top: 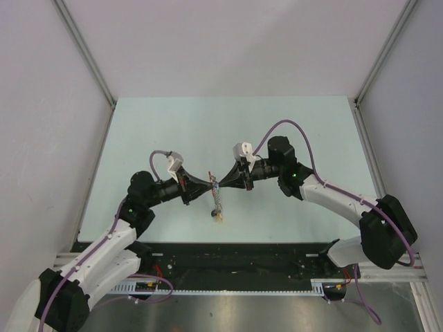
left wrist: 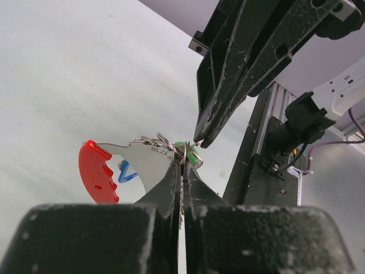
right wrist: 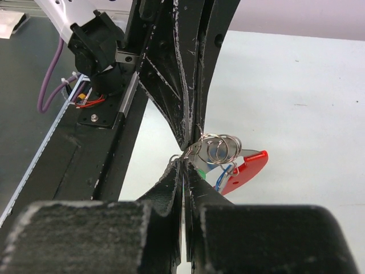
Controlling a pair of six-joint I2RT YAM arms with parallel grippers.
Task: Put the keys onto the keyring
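Left gripper (left wrist: 182, 161): fingers pressed together at centre frame, pinching the silver edge of the keyring (left wrist: 149, 164).
Keyring: held up off the worktop (top: 173, 131), its red segment (left wrist: 96, 174) at the left of the left wrist view.
Keys: green key (left wrist: 192, 154) right against the fingertips; blue key (left wrist: 128, 176) beside the red curve.
Right gripper (right wrist: 183, 166): fingers closed on the same bundle, tip to tip with the left; which part they grip I cannot tell.
Overhead: the bundle dangles mid-frame between both arms.
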